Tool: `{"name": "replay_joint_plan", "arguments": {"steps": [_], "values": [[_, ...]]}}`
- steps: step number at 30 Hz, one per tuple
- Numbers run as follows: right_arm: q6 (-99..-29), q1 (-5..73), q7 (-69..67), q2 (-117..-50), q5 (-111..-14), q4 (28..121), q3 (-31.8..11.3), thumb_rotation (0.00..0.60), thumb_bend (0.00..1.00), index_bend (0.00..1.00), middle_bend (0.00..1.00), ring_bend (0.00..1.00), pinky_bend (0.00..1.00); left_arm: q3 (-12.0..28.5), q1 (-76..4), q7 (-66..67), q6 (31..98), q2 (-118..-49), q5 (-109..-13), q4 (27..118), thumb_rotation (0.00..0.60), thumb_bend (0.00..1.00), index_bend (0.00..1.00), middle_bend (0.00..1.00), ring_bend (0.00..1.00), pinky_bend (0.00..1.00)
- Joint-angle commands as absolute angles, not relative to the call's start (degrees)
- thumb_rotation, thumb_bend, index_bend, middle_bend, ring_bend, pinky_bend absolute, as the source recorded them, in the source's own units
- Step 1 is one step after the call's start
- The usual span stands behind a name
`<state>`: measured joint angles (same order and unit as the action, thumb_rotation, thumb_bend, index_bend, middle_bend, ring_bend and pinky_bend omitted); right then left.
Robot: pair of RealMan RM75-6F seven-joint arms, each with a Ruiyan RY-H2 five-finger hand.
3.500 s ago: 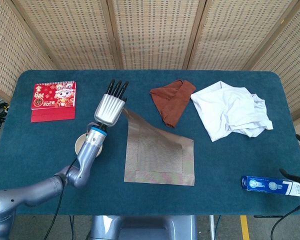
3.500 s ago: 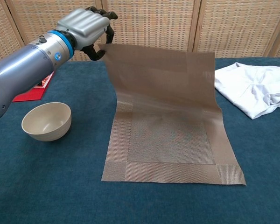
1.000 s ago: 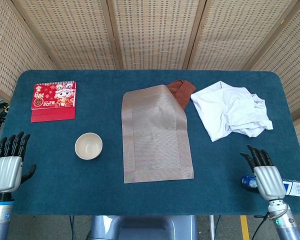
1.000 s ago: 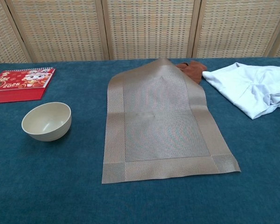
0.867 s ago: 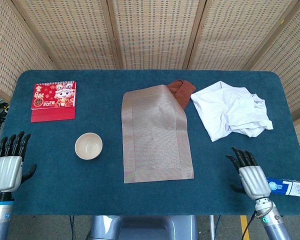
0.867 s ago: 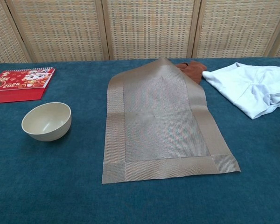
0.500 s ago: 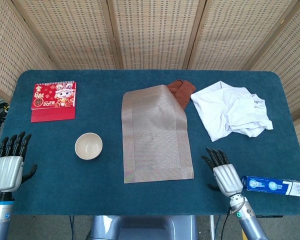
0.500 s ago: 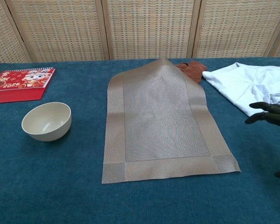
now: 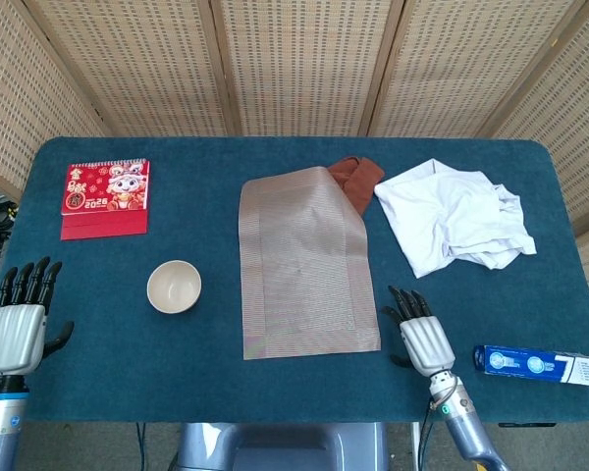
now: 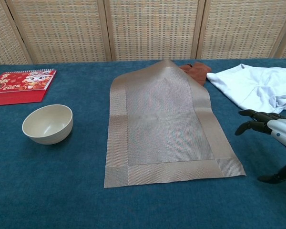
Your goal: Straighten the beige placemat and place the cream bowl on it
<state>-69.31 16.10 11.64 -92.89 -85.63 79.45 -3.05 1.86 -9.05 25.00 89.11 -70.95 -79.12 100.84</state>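
The beige placemat (image 9: pixel 305 263) (image 10: pixel 166 125) lies unfolded in the middle of the blue table, slightly askew, its far right corner resting on a rust-brown cloth (image 9: pixel 358 178) (image 10: pixel 196 71). The cream bowl (image 9: pixel 174 287) (image 10: pixel 47 124) stands upright and empty on the table left of the mat. My right hand (image 9: pixel 423 334) (image 10: pixel 271 138) hovers open, palm down, just off the mat's near right corner. My left hand (image 9: pixel 18 324) is open above the table's left front corner, seen only in the head view.
A red calendar (image 9: pixel 105 198) (image 10: pixel 20 85) lies at the far left. A crumpled white shirt (image 9: pixel 455 218) (image 10: pixel 257 90) covers the right back area. A blue box (image 9: pixel 535 362) lies near the front right edge.
My left hand has let go of the placemat and withdrawn to the left edge; the mat now lies flat. My right hand has moved left from the blue box toward the mat's near right corner.
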Motion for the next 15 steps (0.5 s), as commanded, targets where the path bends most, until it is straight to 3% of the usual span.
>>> {"name": "replay_joint_plan", "arguments": {"steps": [1,15], "values": [[-69.04,16.28,11.31,-93.43,-85.45,79.19,-2.83,0.600,0.14,0.27,0.00,0.00,0.00,1.97,-8.95,25.06,89.02,-71.00,-79.19,100.81,0.600,0.28,0.00,0.00,0.00,0.00],[-67.73,17.64,9.83,-97.07,-84.31,76.45,-2.73,0.600,0.18,0.28,0.00,0.00,0.00,3.18,-8.63,24.21,87.95,-70.81,-78.68,100.64,0.600,0.28,0.00,0.00,0.00,0.00]]}}
